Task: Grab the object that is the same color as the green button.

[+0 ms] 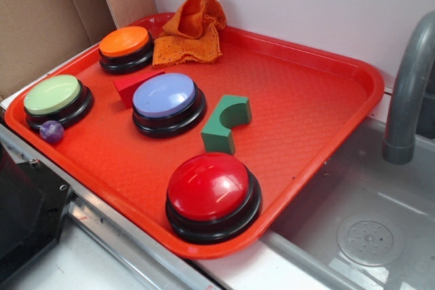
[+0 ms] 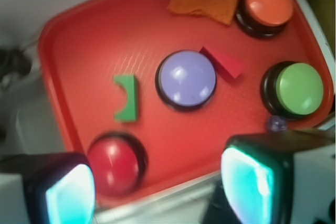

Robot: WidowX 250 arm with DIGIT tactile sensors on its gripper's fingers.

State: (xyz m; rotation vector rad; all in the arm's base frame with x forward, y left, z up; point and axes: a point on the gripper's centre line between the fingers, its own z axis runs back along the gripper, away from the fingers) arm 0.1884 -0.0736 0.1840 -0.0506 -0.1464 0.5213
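While faucet (image 1: 408,93) shows outside, wrist lacks it.

Four buttons (image 1: 168,96), two blocks (image 1: 227,124), one ball (image 1: 51,131), one cloth (image 1: 191,30), one tray (image 1: 306,100).

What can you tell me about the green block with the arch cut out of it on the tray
The green block is small, dark green and looks like painted wood, with a semicircular arch cut into one side. It lies flat on the red tray, between the lavender-blue button and the red button, touching neither. Nothing holds it; the hand hangs open, well above.
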